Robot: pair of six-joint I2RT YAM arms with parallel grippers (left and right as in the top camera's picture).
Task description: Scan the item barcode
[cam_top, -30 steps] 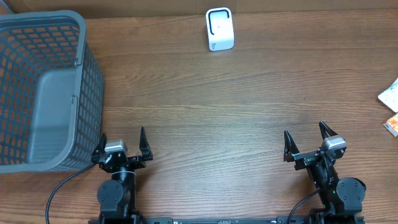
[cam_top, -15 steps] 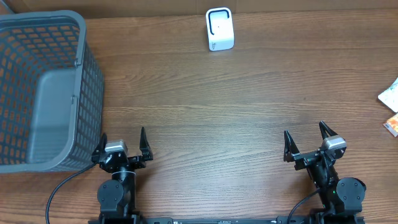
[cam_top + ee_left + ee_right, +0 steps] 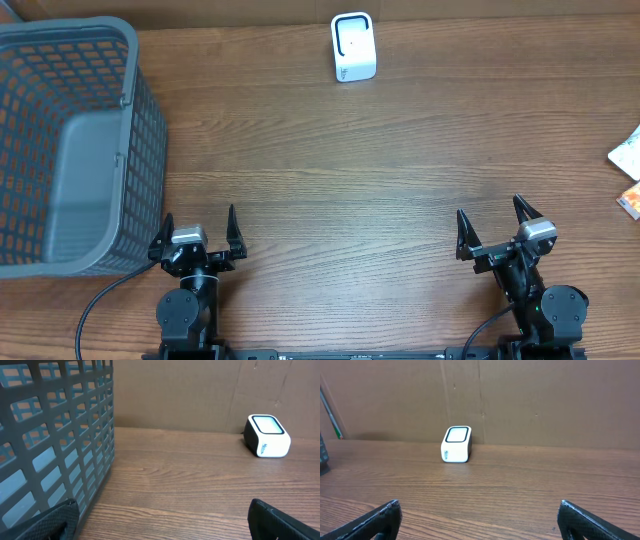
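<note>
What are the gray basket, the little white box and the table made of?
Basket: probably matte gray plastic, moulded in a grid of holes. White box: smooth plastic, it seems, slightly shiny. Table: wood or wood-look laminate, with brown grain lines.

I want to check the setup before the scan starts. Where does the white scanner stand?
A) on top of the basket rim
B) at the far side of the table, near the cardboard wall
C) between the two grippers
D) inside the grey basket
B: the scanner stands alone on the wood, close to the cardboard wall and well apart from the basket.
</note>
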